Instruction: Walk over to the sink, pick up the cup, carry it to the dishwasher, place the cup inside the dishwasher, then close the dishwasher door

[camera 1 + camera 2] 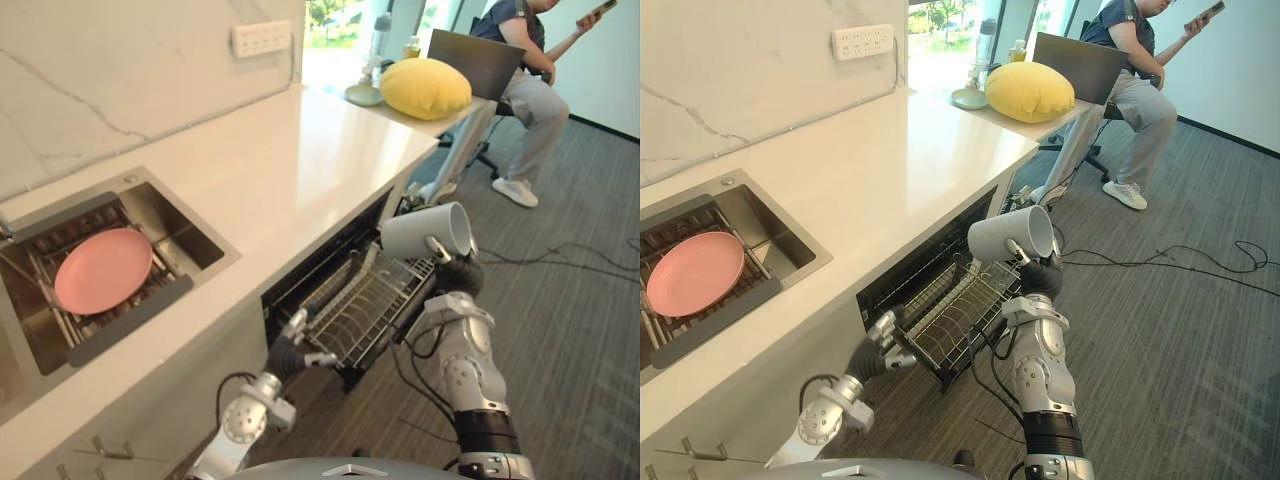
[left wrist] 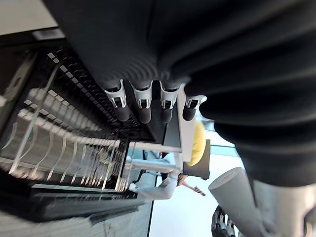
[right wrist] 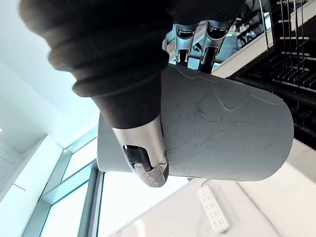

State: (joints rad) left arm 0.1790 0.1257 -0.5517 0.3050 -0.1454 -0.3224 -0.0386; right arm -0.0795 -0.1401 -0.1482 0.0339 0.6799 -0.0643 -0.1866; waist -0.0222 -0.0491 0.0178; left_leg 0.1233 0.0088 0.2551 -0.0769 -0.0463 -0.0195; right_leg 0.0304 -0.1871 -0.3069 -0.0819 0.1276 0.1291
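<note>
A pale grey cup [image 1: 425, 232] lies on its side in the air, with my right hand [image 1: 456, 273] shut on it from behind. The right wrist view shows the thumb [image 3: 145, 160] across the cup [image 3: 222, 133] and the fingers over its far side. It hangs well above the outer end of the wire rack [image 1: 370, 300], which is pulled out of the open dishwasher [image 1: 315, 268] under the counter. My left hand [image 1: 292, 348] is at the rack's near corner with relaxed fingers [image 2: 143, 106] and holds nothing.
The sink [image 1: 195, 238] at the left holds a pink plate [image 1: 103, 270] on a drain rack. A yellow cushion [image 1: 425, 87] and a laptop [image 1: 480, 58] lie on a table beyond the counter's far end. A person [image 1: 530, 95] sits beyond. Cables [image 1: 565, 262] cross the floor at the right.
</note>
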